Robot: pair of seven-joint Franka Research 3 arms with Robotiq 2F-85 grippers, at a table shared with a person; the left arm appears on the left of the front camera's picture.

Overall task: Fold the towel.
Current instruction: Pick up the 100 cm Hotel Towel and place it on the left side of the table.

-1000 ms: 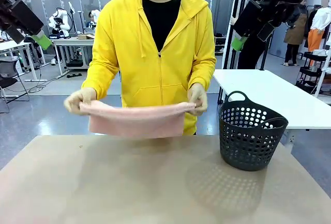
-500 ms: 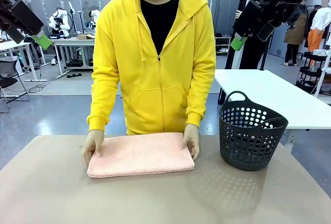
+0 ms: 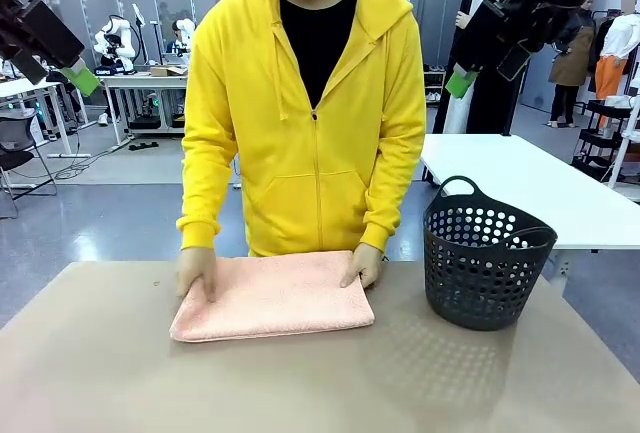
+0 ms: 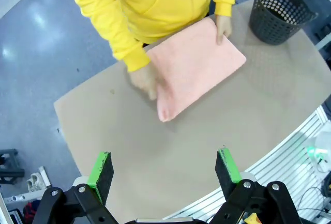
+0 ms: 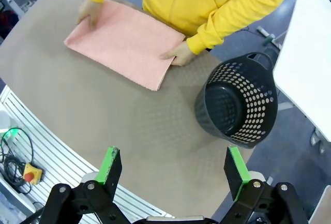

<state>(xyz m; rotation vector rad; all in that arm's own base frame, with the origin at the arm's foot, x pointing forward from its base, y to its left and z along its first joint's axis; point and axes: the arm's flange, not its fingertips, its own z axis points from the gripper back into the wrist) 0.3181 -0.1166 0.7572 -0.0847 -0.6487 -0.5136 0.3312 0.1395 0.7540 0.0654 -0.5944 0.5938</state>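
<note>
At the far left, the left gripper (image 4: 164, 169) was held high above the table (image 3: 120, 373), jaws spread wide and empty. Toward the middle, the towel (image 3: 272, 296) lay flat on the table as a neat pink rectangle, pressed at both short ends by a person's hands (image 3: 197, 271). To its right stood a black basket (image 3: 484, 253). The right gripper (image 5: 175, 171) was likewise raised, wide and empty. A fold appeared to be under way; the next one would call for lifting one edge over.
</note>
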